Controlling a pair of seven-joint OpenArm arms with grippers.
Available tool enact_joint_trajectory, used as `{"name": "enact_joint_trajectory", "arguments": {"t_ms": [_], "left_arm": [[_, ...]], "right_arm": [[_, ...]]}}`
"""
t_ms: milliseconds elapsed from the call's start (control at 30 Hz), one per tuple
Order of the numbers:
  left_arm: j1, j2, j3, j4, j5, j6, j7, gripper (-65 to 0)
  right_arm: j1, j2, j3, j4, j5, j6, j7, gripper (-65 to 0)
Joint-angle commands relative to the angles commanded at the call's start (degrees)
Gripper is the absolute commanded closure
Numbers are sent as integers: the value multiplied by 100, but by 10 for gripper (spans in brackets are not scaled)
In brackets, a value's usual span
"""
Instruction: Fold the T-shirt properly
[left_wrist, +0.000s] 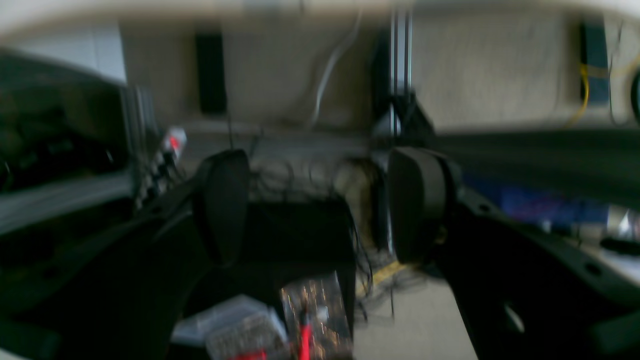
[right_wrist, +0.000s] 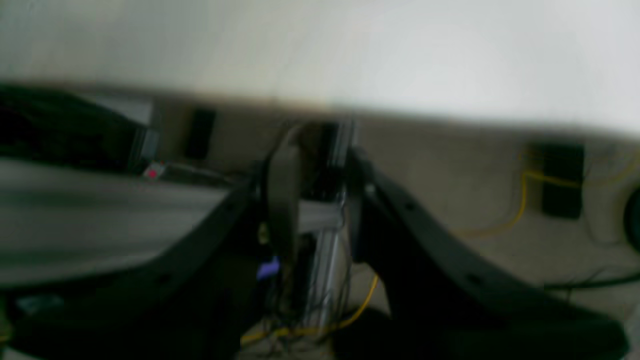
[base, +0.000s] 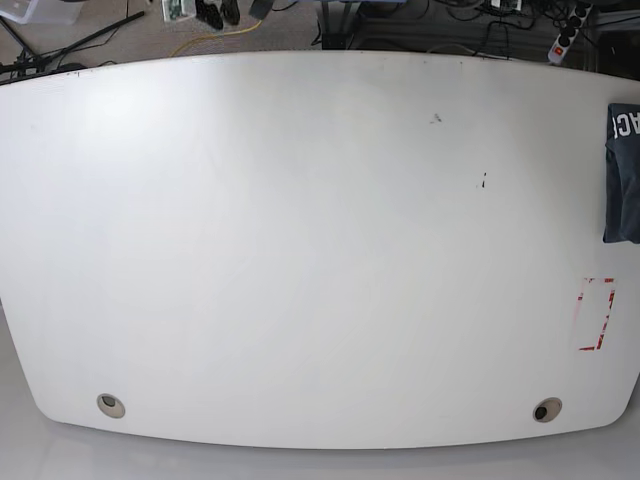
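Lying folded at the table (base: 300, 250) edge, one T-shirt (base: 622, 175), left fingers (left_wrist: 419, 202) spread, right fingers (right_wrist: 282, 195) nearly closed, holding nothing.

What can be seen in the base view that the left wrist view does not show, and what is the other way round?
Only the base view shows the white table from above, with the dark folded T-shirt at its right edge, cut off by the picture border, and a red marked rectangle nearer the front. No arm appears there.

Only the left wrist view shows the left gripper, its jaws open and holding nothing, pointing out at a blurred room.

Both show cables on the floor, including a yellow one.
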Motion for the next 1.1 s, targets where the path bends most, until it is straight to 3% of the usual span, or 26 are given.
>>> {"name": "enact_joint_trajectory", "arguments": {"t_ms": [200,400,500,633,800,1100], "left_arm": [[-132,-202,35,-835,-9,0,0,-396],[-932,-334,9,-2154,9,0,0,-394],[-1327,-492,44,-2919,9,18,0,-353],[-1943,-651,44,-3982,44,9,-9,-303],[-2637,-800,44,-5108,53,26,-9,-304],[-3789,-1178,273,-6857,53,44,-35,-301]], "right_arm": [[-114,9,-9,-747,-62,18,0,-144],[448,35,-9,-2022,-70,18,0,-144],[818,44,-9,-2549,-123,26,0,-144],[1354,0,-18,-3341,-659,18,0,-144],[2084,-220,9,-4246,-1292,-18,0,-144],[3138,-360,0,-5547,-1749,-53,-9,-144]]}}
